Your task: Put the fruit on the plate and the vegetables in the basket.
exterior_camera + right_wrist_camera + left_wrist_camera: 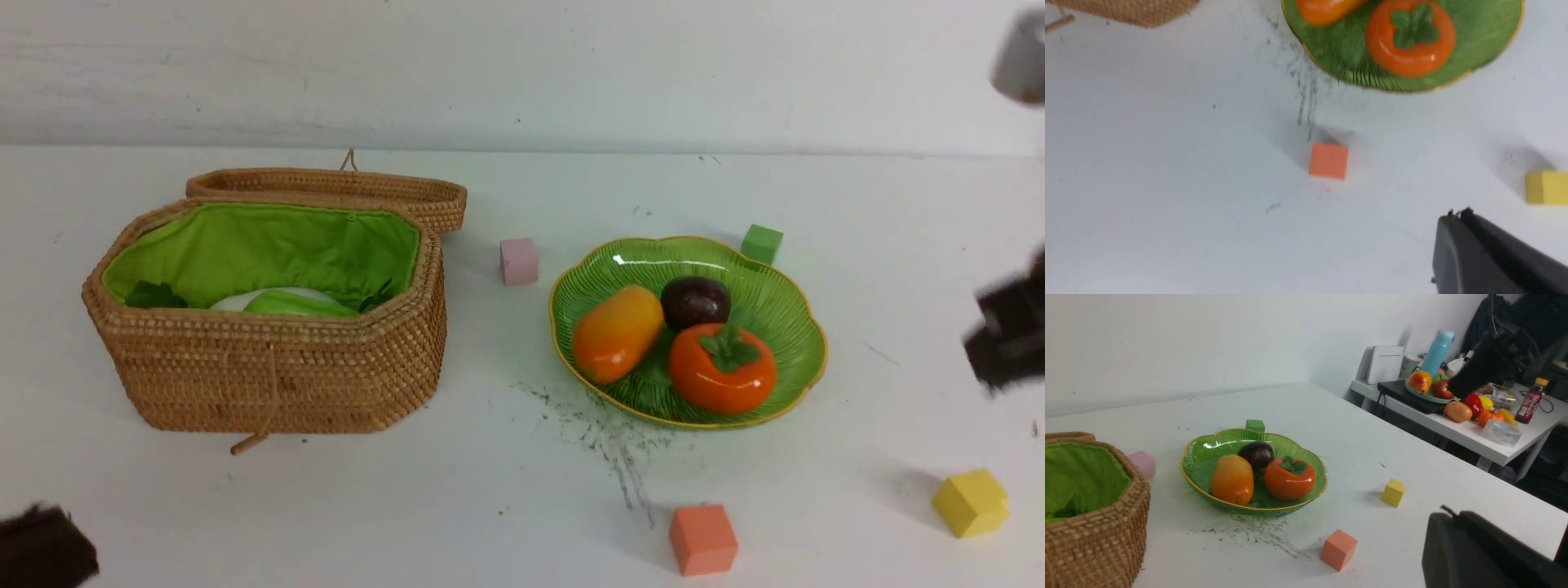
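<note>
left fingers (1447, 512): closed, empty | right fingers (1455, 213): closed, empty | fruit (678, 339): on plate (784, 302), apart from right fingers | vegetables (286, 300): in basket (269, 367), beyond left fingers

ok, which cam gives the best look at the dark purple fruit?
Front view: the purple fruit sits unobstructed on the plate, seen from above. Left wrist view shows it too, smaller and partly behind the mango. Right wrist view crops it out.
</note>
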Available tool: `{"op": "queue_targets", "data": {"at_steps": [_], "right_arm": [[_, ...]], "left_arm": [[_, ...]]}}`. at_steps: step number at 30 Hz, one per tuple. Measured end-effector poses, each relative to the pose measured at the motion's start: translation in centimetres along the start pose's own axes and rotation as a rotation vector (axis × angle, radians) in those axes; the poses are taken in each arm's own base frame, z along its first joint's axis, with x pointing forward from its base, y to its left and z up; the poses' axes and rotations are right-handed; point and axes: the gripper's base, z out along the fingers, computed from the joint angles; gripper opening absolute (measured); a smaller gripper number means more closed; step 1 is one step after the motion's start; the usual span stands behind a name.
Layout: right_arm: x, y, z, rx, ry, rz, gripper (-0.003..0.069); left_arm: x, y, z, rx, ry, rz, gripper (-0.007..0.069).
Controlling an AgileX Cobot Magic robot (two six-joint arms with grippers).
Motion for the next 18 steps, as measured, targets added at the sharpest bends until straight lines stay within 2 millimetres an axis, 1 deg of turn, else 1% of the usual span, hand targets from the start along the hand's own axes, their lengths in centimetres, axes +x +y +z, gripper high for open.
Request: {"op": "queue_targets", "data": {"at_steps": [1, 3, 4, 5, 7, 8, 9, 10, 12, 13, 18], "right_arm": [[2.2, -0.2, -0.3, -0.011, 0.000, 0.020, -0.0004], [5.0, -0.6, 0.0, -0.026, 0.010, 0.044, 0.0001], [6.2, -0.8, -0.2, -0.033, -0.011, 0.050, 0.0002], [7.4, -1.0, 0.0, -0.038, -0.022, 0.059, 0.0003], [9.8, -1.3, 0.0, -0.056, -0.096, 0.070, 0.0006], [10.7, -1.5, -0.1, -0.063, -0.133, 0.071, 0.0005], [11.1, -1.5, -0.3, -0.067, -0.156, 0.069, 0.0005], [12.2, -1.8, -0.6, -0.070, -0.203, 0.064, 0.0006], [13.3, -2.1, -0.8, -0.063, -0.239, 0.054, 0.0009], [14.3, -2.3, -1.2, -0.061, -0.278, 0.046, 0.0011], [16.6, -2.5, -2.8, -0.075, -0.386, 0.028, 0.0019]], "left_arm": [[0.9, 0.1, 0.0, 0.020, -0.015, 0.003, -0.0013], [2.2, 0.2, 0.2, 0.042, -0.021, 0.011, -0.0013], [2.6, 0.2, 0.3, 0.049, -0.022, 0.015, -0.0013], [3.0, 0.2, 0.4, 0.055, -0.021, 0.018, -0.0013], [4.0, 0.3, 0.8, 0.059, -0.003, 0.025, -0.0013], [4.4, 0.4, 0.8, 0.056, 0.007, 0.029, -0.0013], [4.6, 0.5, 0.9, 0.055, 0.013, 0.030, -0.0013], [5.0, 0.5, 1.0, 0.052, 0.025, 0.032, -0.0013], [5.4, 0.7, 1.1, 0.048, 0.039, 0.035, -0.0013], [5.8, 0.7, 1.1, 0.045, 0.050, 0.036, -0.0013], [6.9, 1.0, 1.3, 0.032, 0.087, 0.042, -0.0013]]}}
